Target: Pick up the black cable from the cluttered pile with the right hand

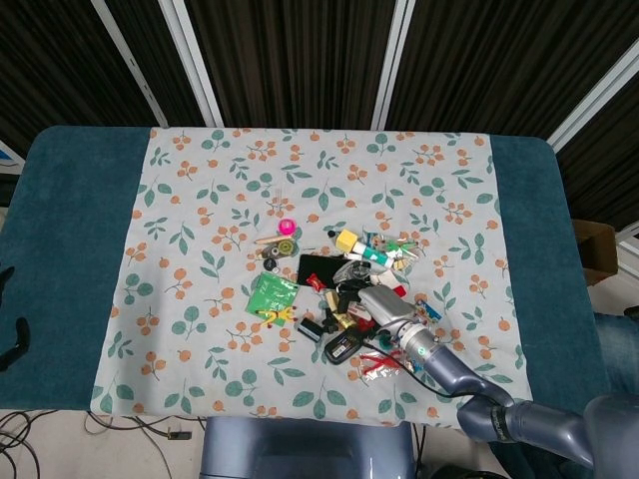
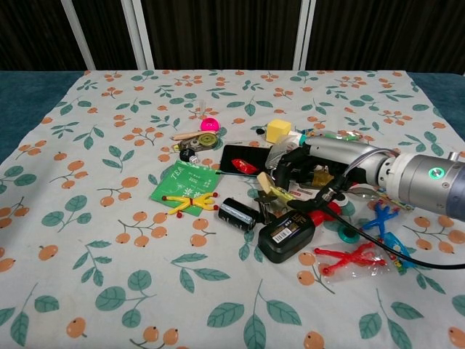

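Nearest in the chest view lies a red stretchy figure (image 2: 347, 259) on the floral cloth (image 2: 109, 218), with a blue figure (image 2: 383, 222) just beyond it to the right. Beside them sits a black battery pack (image 2: 286, 235), and left of that a black cylinder (image 2: 237, 213).

The right hand (image 2: 312, 167) reaches into the pile from the right, its dark fingers (image 2: 285, 169) curled down among the clutter over a yellow-tan piece (image 2: 270, 186). Whether they actually grip anything I cannot tell; other things hide the tips.

The black cable (image 2: 378, 243) runs from under the wrist, past the blue figure, and off toward the right edge. Its near stretch hangs above the cloth, just beside the red figure. Its end inside the pile is hidden.

Left of the hand is a green packet (image 2: 186, 183) with a yellow figure (image 2: 190, 205) at its near edge. Behind the hand lies a flat black card (image 2: 243, 156) bearing a red shape, then a yellow block (image 2: 278, 131). Further left are a pink ball (image 2: 210, 124) and a roll of tape (image 2: 208, 139).

In the head view the right hand (image 1: 384, 309) shows at the pile's near right side, over the floral cloth. The left hand shows only at the far left edge of the head view.
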You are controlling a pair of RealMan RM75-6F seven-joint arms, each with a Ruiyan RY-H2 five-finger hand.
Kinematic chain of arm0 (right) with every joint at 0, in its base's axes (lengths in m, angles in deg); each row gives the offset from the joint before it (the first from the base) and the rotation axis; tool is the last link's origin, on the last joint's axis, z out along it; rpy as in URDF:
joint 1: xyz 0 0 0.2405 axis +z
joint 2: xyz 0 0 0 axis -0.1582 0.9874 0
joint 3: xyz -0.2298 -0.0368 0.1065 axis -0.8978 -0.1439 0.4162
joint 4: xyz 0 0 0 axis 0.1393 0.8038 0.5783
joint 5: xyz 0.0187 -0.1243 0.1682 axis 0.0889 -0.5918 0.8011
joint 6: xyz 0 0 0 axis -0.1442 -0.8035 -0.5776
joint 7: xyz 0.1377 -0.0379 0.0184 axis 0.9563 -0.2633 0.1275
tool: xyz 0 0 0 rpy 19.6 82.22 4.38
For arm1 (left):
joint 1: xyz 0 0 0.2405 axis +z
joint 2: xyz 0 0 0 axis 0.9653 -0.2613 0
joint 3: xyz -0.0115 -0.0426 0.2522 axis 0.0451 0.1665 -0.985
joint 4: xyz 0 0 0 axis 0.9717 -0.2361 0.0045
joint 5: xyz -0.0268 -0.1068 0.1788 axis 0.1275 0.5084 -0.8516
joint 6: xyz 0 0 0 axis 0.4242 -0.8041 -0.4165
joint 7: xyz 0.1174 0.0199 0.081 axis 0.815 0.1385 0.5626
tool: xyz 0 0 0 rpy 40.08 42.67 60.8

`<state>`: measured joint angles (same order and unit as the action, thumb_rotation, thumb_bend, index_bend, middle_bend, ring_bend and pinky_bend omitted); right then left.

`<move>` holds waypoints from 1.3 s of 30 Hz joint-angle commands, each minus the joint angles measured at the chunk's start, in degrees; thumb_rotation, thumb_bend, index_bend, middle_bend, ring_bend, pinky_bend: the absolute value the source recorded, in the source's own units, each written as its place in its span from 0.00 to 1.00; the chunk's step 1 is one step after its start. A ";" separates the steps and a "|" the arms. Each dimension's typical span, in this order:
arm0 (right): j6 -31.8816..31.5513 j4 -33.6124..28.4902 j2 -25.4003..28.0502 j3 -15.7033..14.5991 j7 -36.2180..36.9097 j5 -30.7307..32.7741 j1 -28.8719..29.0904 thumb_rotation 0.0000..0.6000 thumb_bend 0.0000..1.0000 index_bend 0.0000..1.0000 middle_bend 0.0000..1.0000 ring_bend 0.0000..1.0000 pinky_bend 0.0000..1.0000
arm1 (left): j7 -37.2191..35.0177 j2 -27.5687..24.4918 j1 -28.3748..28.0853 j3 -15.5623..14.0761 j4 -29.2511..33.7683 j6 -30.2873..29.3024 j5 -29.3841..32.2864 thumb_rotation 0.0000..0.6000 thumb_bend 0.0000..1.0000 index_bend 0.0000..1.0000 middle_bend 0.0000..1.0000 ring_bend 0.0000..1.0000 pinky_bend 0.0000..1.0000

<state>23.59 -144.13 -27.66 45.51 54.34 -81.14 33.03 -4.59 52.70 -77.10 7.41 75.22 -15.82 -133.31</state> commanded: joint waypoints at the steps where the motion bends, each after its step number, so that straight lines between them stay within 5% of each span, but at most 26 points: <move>1: -0.17 0.09 -0.12 0.12 -0.25 0.29 -0.06 1.00 0.51 0.57 0.54 0.23 0.23 | 0.03 -0.01 -0.03 -0.02 0.05 0.06 -0.03 1.00 0.57 0.07 0.00 0.00 0.08; 13: -3.27 -1.91 1.45 1.53 1.89 -0.39 -0.47 1.00 0.54 0.64 0.58 0.28 0.23 | -0.16 -0.08 0.00 -0.07 0.15 0.13 -0.02 1.00 0.57 0.07 0.00 0.00 0.08; 23: -8.70 -11.12 10.94 5.94 6.46 -0.45 -1.88 1.00 0.54 0.65 0.59 0.28 0.23 | -0.24 -0.14 0.02 -0.15 0.28 0.17 -0.10 1.00 0.57 0.07 0.00 0.00 0.08; 32: -15.56 -20.92 24.56 10.11 31.33 -4.17 -6.18 1.00 0.54 0.65 0.59 0.28 0.23 | -0.15 -0.05 0.13 -0.26 0.38 0.05 -0.18 1.00 0.57 0.07 0.00 0.00 0.08; 39: -21.83 -20.38 32.03 9.13 48.86 -10.16 -9.34 1.00 0.54 0.65 0.59 0.28 0.23 | -0.09 0.10 0.23 -0.37 0.36 -0.09 -0.33 1.00 0.57 0.07 0.00 0.00 0.08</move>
<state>5.92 -163.67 -0.60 54.57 95.64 -87.65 26.09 -4.68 52.80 -76.88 7.04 75.58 -15.90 -133.64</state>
